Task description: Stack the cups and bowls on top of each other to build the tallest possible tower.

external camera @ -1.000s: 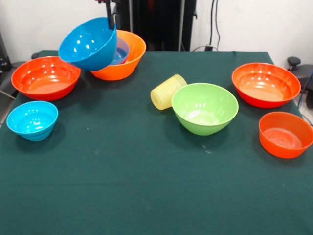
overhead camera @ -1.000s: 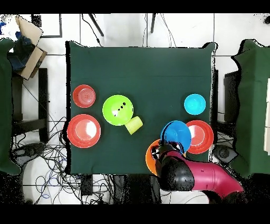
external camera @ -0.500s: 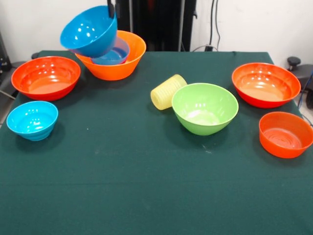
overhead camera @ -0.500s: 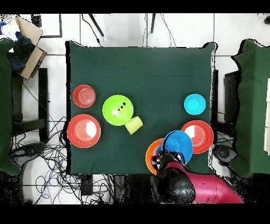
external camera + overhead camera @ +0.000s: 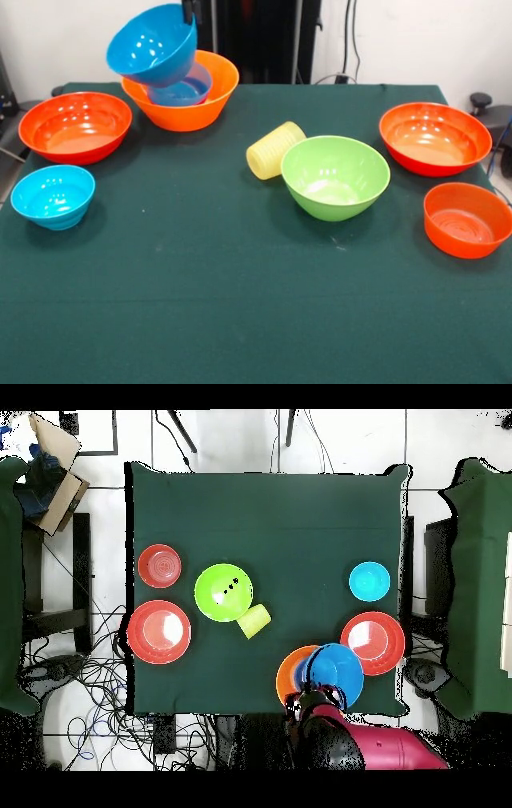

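My gripper [image 5: 190,11] shows only as dark tips at the top edge, shut on the rim of a large blue bowl [image 5: 152,44]. It holds that bowl tilted in the air, over the left part of the tower's large light-orange bowl [image 5: 186,108]. A smaller bluish bowl [image 5: 184,90] lies nested inside the orange one. The pale-yellow cup [image 5: 274,150] lies on its side against the lime green bowl [image 5: 334,176]. In the overhead view the blue bowl [image 5: 337,670] overlaps the orange bowl [image 5: 291,675] near the arm [image 5: 350,746].
A red-orange bowl [image 5: 76,126] and a cyan bowl [image 5: 52,196] stand at the left. A red-orange bowl [image 5: 434,138] and a small orange bowl [image 5: 466,218] stand at the right. The green table's [image 5: 240,304] near half holds nothing.
The blue bowl in my gripper has moved right in the front view, from beside the orange bowl to above it, closer to the robot's base.
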You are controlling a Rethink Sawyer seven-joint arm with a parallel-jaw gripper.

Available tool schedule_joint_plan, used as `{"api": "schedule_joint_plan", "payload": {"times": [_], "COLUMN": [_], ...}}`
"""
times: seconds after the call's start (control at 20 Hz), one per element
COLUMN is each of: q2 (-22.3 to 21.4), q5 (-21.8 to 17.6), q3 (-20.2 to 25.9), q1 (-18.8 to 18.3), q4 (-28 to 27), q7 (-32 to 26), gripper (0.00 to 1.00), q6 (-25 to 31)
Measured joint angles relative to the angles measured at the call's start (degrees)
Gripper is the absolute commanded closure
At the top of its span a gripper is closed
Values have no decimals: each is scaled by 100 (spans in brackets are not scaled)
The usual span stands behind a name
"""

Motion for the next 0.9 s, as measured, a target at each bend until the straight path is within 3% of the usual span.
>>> {"api": "schedule_joint_plan", "payload": {"times": [0.15, 0.2, 0.65, 0.9], "q2": [140, 253, 680, 806], "q5": [-370, -587, -817, -816], "q3": [-279, -476, -983, -1005], "q1": [103, 193, 520, 547], "q4": [24, 31, 30, 28], "q7": [1, 1, 46, 62], "gripper": [100, 0, 0, 0], "q6": [-258, -468, -962, -1018]}}
